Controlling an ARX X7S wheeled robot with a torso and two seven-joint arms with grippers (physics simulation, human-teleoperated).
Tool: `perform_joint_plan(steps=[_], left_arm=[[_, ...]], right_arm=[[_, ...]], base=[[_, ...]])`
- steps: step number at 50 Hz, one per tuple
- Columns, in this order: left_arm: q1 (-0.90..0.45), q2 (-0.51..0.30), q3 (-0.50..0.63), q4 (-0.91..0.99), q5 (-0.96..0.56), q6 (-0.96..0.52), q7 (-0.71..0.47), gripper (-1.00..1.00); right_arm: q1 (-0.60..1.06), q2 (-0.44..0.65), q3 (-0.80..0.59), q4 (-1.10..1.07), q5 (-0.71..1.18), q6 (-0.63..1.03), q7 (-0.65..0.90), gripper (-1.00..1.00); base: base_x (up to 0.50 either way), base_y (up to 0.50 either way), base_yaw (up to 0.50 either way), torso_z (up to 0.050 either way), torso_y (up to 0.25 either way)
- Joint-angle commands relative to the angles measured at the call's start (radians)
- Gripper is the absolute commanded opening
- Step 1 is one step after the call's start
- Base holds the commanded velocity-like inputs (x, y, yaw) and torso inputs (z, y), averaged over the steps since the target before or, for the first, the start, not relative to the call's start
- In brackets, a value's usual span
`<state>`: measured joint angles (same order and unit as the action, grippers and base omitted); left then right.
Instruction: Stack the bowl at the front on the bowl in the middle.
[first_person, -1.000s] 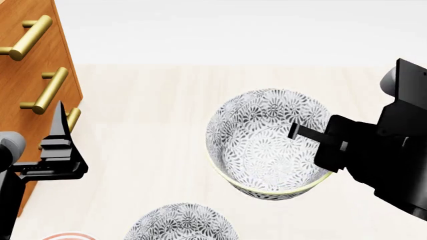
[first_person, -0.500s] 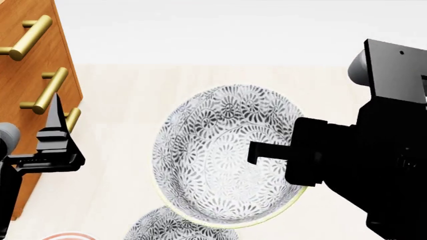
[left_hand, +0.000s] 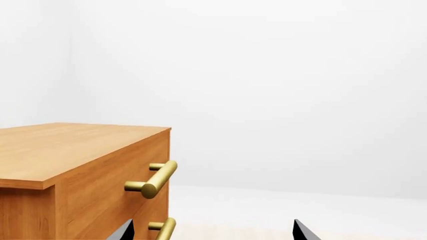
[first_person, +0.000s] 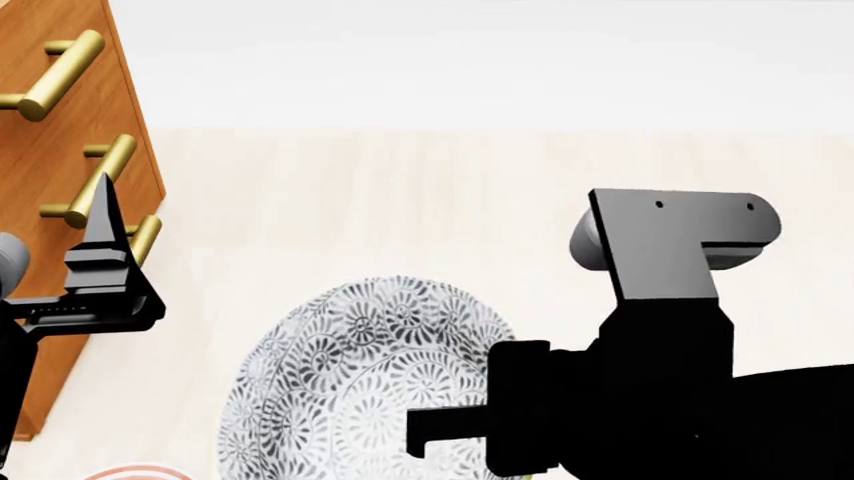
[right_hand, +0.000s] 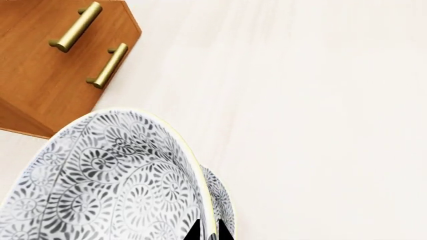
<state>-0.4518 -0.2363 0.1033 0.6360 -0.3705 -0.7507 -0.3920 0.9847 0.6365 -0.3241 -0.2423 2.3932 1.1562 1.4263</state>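
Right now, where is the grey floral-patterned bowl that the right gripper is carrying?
In the head view, the grey floral-patterned bowl sits low and centre, its rim pinched by the right gripper, to the right of the wooden drawer cabinet.

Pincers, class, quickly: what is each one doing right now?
Left pincer: open, holding nothing, beside the drawer cabinet.
Right pincer: shut on the patterned bowl, pinching its rim.
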Motion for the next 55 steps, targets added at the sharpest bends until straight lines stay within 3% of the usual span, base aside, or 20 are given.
perform_joint_plan(steps=[1,47,55], left_arm=[[0.000,-0.003,0.001,-0.002,-0.006,0.003,-0.004,1.00],[0.021,-0.026,0.015,0.001,-0.019,0.020,-0.018,1.00],[0.023,-0.029,0.017,-0.002,-0.021,0.024,-0.021,1.00]], right_arm=[[-0.042,-0.021,-0.002,0.007,-0.068,0.028,-0.077,-1.00],[-0.152,-0.138,0.012,0.254,-0.595,0.129,-0.585,-1.00],[-0.158,-0.137,-0.002,0.272,-0.618,0.126,-0.605,-1.00]], base=[[0.00,0.00,0.00,0.000,0.010],[0.00,0.00,0.00,0.000,0.000],[0.00,0.00,0.00,0.000,0.000]])
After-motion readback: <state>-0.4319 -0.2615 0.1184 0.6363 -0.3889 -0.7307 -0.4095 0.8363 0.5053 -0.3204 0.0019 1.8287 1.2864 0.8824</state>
